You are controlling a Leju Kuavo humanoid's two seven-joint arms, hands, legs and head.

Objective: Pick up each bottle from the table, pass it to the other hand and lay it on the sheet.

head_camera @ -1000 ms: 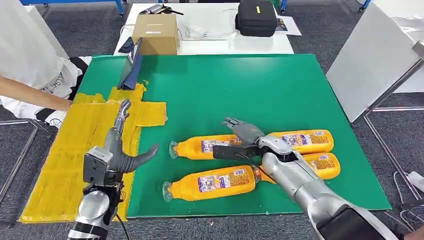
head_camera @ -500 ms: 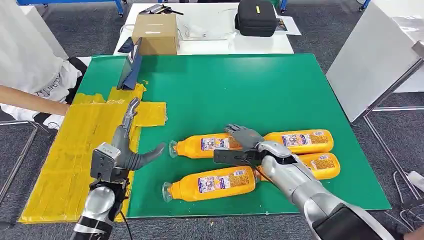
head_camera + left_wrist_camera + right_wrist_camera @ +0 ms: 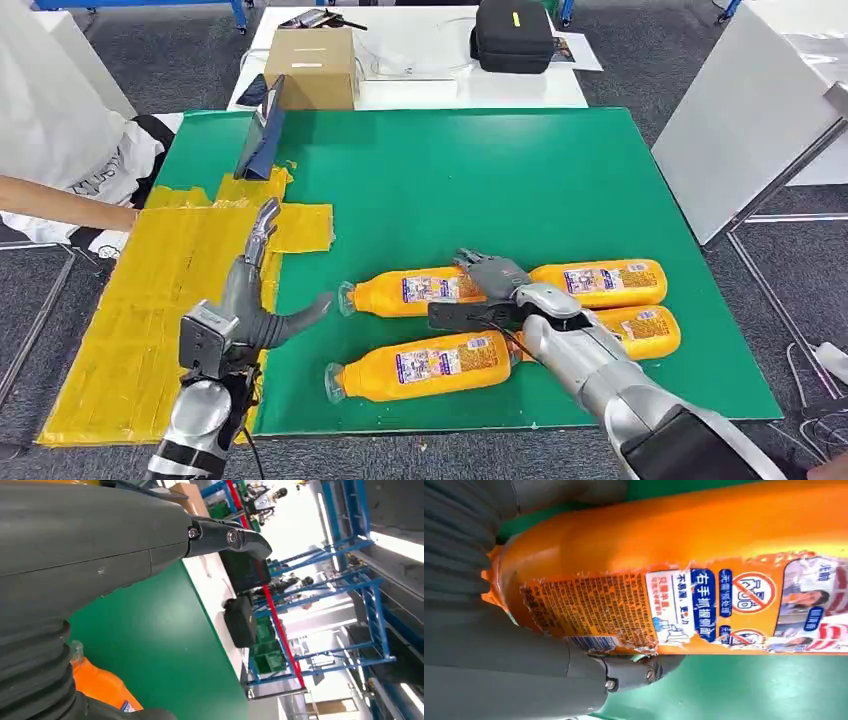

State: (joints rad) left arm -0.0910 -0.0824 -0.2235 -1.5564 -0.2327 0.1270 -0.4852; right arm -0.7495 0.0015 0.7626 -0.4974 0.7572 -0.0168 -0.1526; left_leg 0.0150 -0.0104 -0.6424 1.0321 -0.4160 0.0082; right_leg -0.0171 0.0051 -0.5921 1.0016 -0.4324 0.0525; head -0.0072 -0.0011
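Observation:
Several orange bottles lie on the green mat (image 3: pixel 480 170). My right hand (image 3: pixel 490 288) rests over the base end of the far-left bottle (image 3: pixel 410 291), which lies flat; its fingers drape across the top and the thumb points out along the near side. In the right wrist view the thumb (image 3: pixel 634 672) touches this bottle (image 3: pixel 684 555) above its label. Another bottle (image 3: pixel 425 365) lies in front, and two others (image 3: pixel 605 281) lie to the right. My left hand (image 3: pixel 255 300) hovers open with fingers spread at the edge of the yellow sheet (image 3: pixel 120 330), holding nothing.
A person's arm (image 3: pixel 60 205) reaches in over the sheet's far left corner. A blue folder (image 3: pixel 262 135) stands at the mat's back left. Behind the mat, a white table carries a cardboard box (image 3: pixel 312 65) and a black case (image 3: pixel 512 35). A white board (image 3: pixel 740 120) leans at the right.
My right hand has lowered onto the far-left bottle and its fingers have curved over it. My left hand has drifted a little right and forward. The bottles have not moved.

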